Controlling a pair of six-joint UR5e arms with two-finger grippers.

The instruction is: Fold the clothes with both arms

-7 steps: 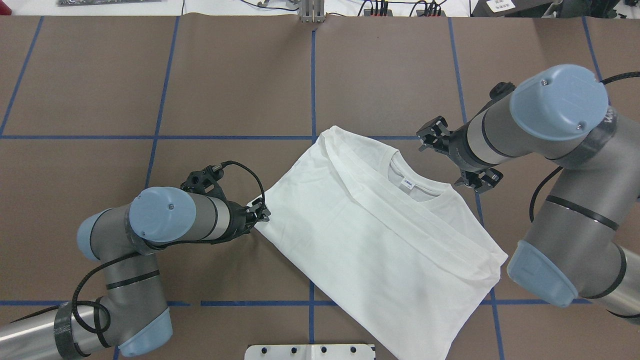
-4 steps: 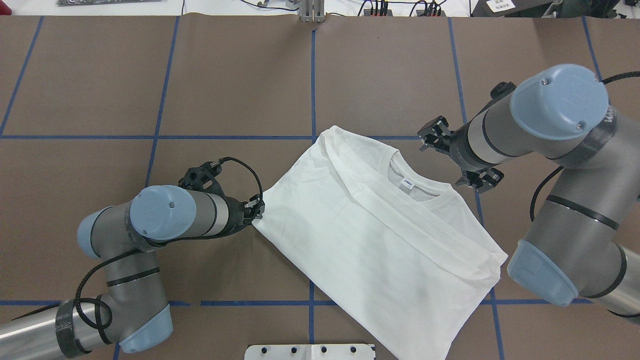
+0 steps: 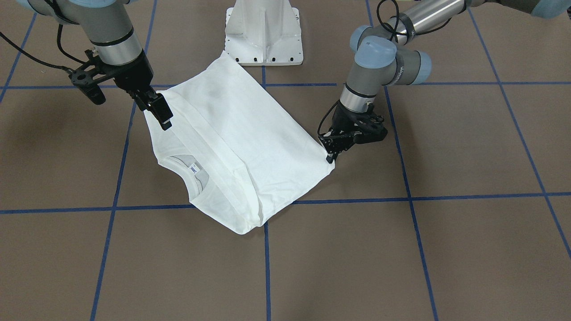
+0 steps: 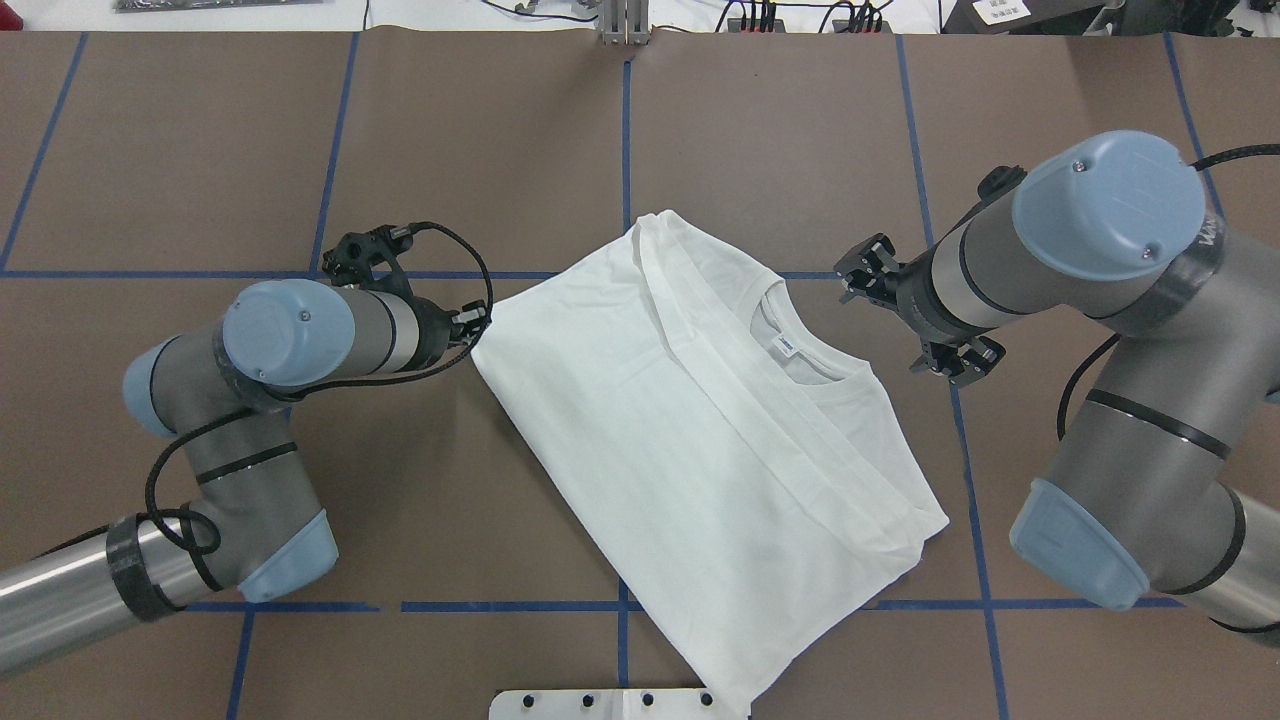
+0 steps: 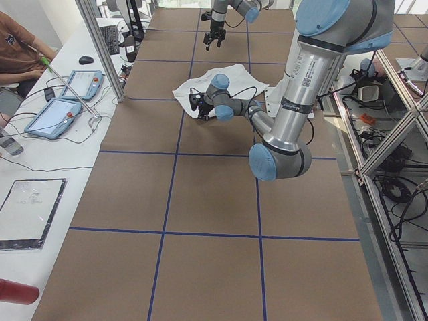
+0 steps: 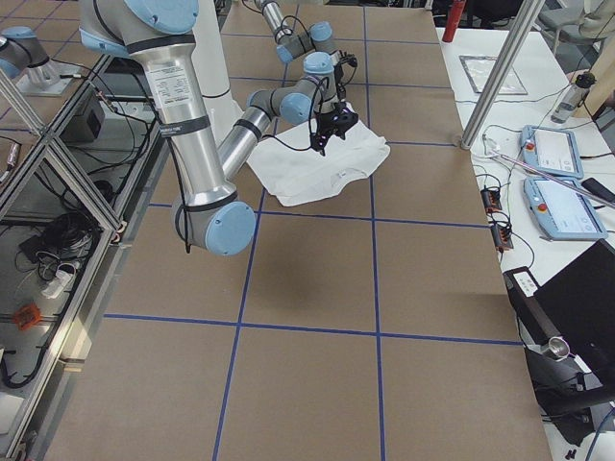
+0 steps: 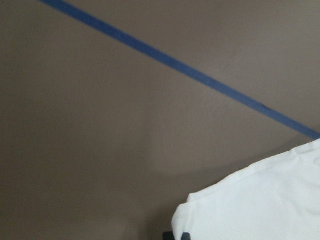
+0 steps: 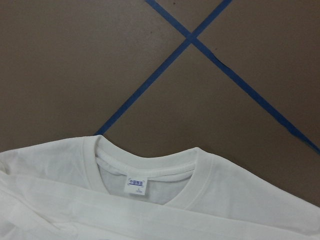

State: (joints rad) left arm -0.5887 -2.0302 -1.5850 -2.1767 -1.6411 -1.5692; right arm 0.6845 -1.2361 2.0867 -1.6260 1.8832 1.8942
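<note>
The white long-sleeved T-shirt [image 4: 700, 430] lies folded on the brown table, collar [image 8: 150, 167] and neck label [image 4: 787, 345] facing up; its printed text is hidden. My left gripper [image 4: 476, 322] is shut on the shirt's left corner, low at the table, and also shows in the front view [image 3: 330, 154]. The corner shows in the left wrist view [image 7: 260, 200]. My right gripper [image 3: 160, 113] hangs open and empty well above the table, beside the collar. Both show from overhead.
The white pedestal base [image 3: 263, 31] stands at the robot's side of the table, touching the shirt's hem end. Blue tape lines [image 4: 625, 150] cross the brown surface. A side table with tablets [image 5: 67, 100] and an operator lies beyond the far edge.
My left gripper has moved left and away from the robot with the shirt corner, dragging and turning the whole shirt. The right arm has barely moved.
</note>
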